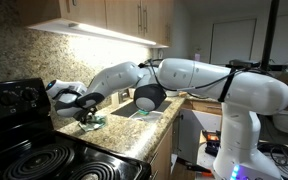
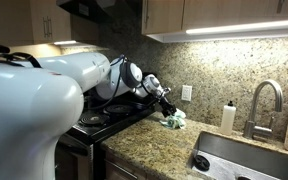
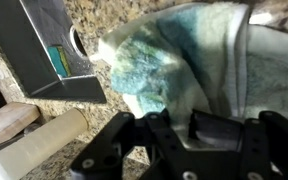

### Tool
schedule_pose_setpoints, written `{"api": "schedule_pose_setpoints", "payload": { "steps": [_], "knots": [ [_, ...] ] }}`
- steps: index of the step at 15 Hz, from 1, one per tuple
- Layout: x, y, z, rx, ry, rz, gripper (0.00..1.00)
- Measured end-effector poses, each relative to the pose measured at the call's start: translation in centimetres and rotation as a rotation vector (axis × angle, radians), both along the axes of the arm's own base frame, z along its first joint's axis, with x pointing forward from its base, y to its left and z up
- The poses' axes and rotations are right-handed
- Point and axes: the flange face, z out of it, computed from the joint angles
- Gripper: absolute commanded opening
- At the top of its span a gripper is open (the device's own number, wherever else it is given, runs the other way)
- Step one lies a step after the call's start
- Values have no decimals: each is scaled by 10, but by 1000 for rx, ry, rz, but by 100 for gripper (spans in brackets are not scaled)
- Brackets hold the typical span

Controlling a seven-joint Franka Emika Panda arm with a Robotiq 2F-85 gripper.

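The cloth, a crumpled teal-and-white rag, lies on the speckled stone worktop close to its back edge. It is just beside the end that meets the stove. In both exterior views it shows as a small pale heap, and, directly under the tool.

The tool comes down onto the heap from above at a slant. Its fingers are drawn together, and in the wrist view they seem to pinch a raised fold of the cloth. There the tool shows as black fingers and links across the lower third, but the exact hold is hard to make out.

The arm stretches long and nearly level across the worktop from its white base, which stands off the front edge. The elbow is high, the forearm runs toward the back wall, and the wrist bends downward so that the tool points at the cloth.

Further along the worktop, well apart from the cloth, are a soap bottle, a faucet and the sink. A wall outlet sits in the stone backsplash above the cloth. Wooden cabinets hang overhead.
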Motion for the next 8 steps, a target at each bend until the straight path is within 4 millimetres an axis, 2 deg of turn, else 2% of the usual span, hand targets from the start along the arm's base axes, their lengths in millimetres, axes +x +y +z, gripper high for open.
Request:
{"api": "schedule_pose_setpoints", "payload": {
  "steps": [3,8],
  "knots": [
    [0,-25,6,0,31,-11,6],
    [-2,-78,10,2,64,-70,5]
  ]
}}
